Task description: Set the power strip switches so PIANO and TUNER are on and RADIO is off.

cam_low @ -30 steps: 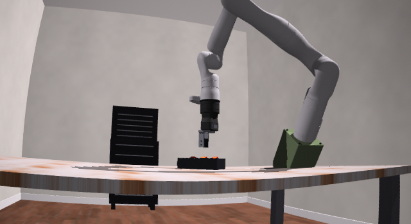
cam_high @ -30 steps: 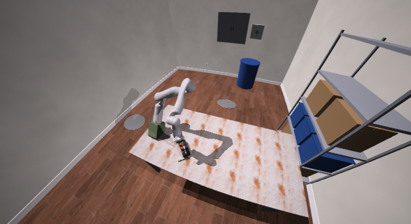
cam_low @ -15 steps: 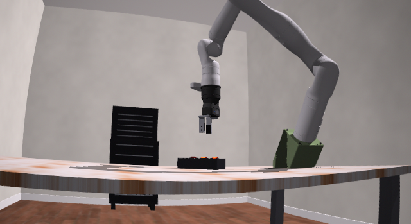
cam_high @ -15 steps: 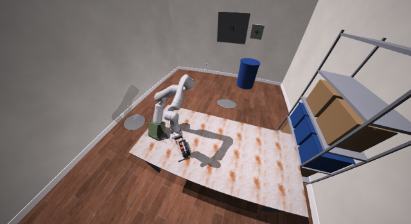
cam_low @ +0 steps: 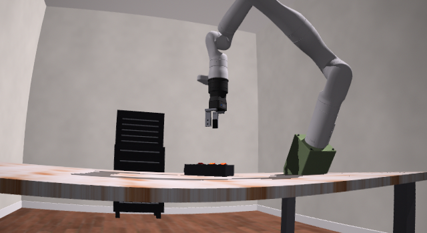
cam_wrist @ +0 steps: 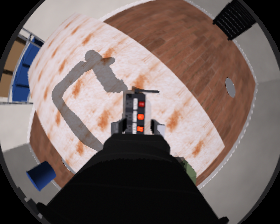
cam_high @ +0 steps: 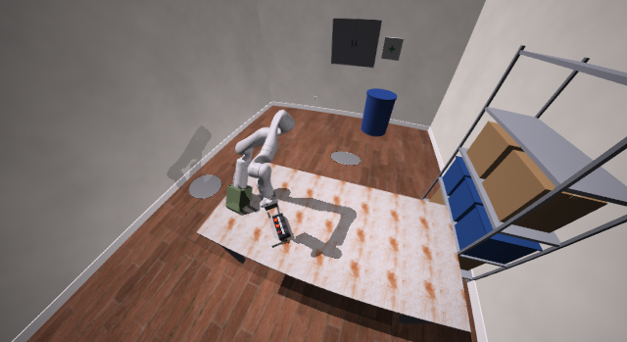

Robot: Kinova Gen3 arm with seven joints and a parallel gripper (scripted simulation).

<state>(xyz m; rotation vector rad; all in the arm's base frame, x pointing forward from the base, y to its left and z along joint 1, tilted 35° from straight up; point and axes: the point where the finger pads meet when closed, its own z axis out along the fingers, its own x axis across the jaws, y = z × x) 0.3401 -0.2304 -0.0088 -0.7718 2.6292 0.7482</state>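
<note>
Fingers [cam_low: 211,121] spread, empty, high above power strip [cam_low: 209,169]; nothing between.

The arm [cam_low: 300,29] is made of smooth, pale grey rounded tubes with bulbous joints, rising from an angular olive-green base [cam_low: 308,157]. Its wrist ends in a black collar and a dark tool [cam_low: 211,121] with two short, flat grey fingers [cam_low: 208,120].
</note>
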